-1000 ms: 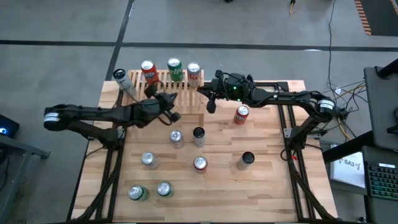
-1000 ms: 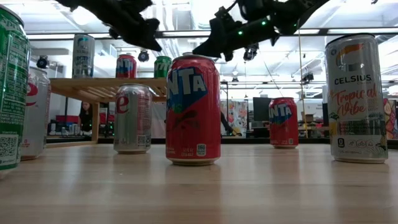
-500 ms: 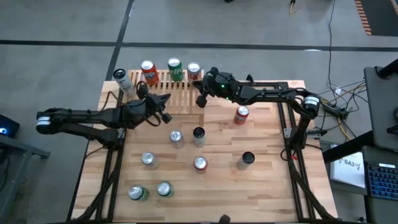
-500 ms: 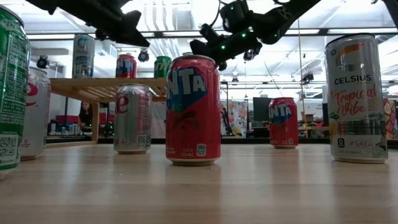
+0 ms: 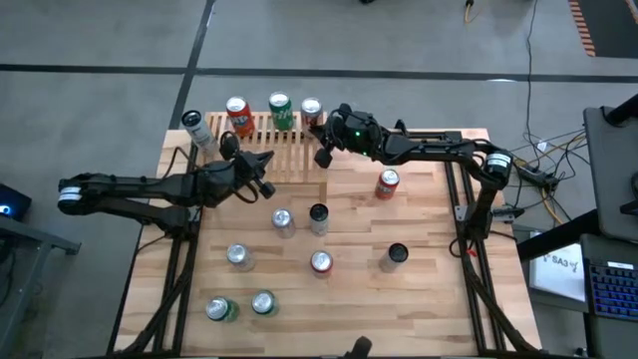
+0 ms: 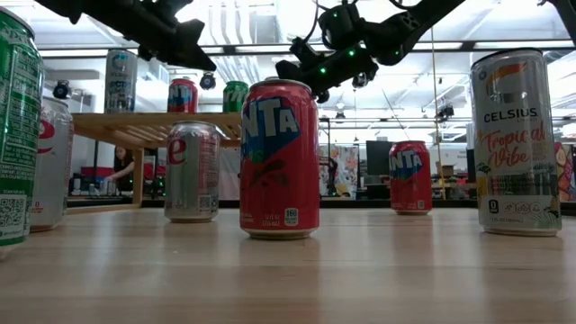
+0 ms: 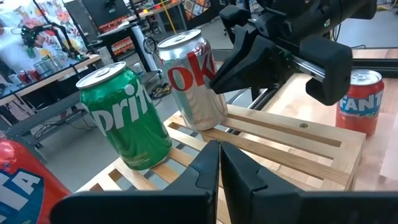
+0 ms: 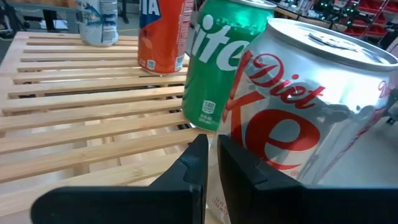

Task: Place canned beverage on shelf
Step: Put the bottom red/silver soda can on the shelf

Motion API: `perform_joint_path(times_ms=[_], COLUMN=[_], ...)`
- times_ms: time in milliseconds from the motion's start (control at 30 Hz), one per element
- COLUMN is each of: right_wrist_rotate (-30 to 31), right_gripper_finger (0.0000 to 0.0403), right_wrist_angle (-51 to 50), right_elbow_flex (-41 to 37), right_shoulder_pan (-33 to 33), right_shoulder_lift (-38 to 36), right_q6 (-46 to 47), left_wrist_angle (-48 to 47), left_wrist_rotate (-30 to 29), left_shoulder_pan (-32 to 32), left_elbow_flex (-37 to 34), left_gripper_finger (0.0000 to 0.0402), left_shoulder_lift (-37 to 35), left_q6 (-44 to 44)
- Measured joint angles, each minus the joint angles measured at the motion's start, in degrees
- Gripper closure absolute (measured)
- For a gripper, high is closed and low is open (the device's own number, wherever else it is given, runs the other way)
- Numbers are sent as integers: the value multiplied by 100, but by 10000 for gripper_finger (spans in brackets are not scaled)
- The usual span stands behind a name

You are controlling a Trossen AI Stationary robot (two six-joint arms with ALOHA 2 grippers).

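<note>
The light-wood slatted shelf [image 5: 299, 150] stands at the table's far edge. On its far side, several cans stand upright: a white one [image 5: 189, 122], a red Fanta [image 5: 236, 110], a green Sprite [image 5: 280, 108] and a silver Diet Coke [image 5: 311, 113]. My left gripper [image 5: 267, 160] hovers over the shelf's near part, shut and empty; its shut fingers also show in the left wrist view [image 7: 219, 155]. My right gripper [image 5: 323, 157] hovers at the shelf's right end, just near of the Diet Coke [image 8: 298, 106], shut and empty.
Loose cans stand on the table in front of the shelf: a red Fanta [image 5: 388, 182], a silver can [image 5: 283, 221], two dark cans [image 5: 318, 214] [image 5: 397, 254], a red can [image 5: 321, 261], and others near the front left [image 5: 239, 299]. The two grippers are close together.
My left gripper has barely moved. My right gripper has moved toward the far left, up to the shelf's right end by the Diet Coke. The cans have not moved.
</note>
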Motion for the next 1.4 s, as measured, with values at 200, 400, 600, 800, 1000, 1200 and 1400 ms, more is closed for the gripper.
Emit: perform_joint_path(times_ms=[200, 400, 600, 800, 1000, 1200, 1400], right_wrist_rotate=[9, 7, 2, 7, 2, 9, 7], right_gripper_finger=[376, 376, 376, 376, 376, 376, 376], right_wrist_angle=[0, 2, 5, 52, 191, 134, -465], right_elbow_flex=[-1, -1, -2, -2, 0, 0, -2], right_shoulder_pan=[-26, -28, -46, -52, -99, -112, -72], right_shoulder_lift=[0, 0, -2, 7, 143, 164, -66], right_q6=[-94, -95, -133, -139, -206, -204, -140], left_wrist_angle=[7, 31, 30, 29, 26, 24, 20], left_wrist_rotate=[0, -2, -2, 0, 2, 2, 4], left_shoulder_pan=[0, 0, 0, 0, 0, 0, 0], left_elbow_flex=[-2, -2, -2, -2, -2, -2, -2], left_gripper_finger=[401, 401, 401, 401, 401, 401, 401], left_shoulder_lift=[2, 4, 4, 4, 4, 4, 4], left_q6=[0, -15, -42, -42, -44, -42, -42])
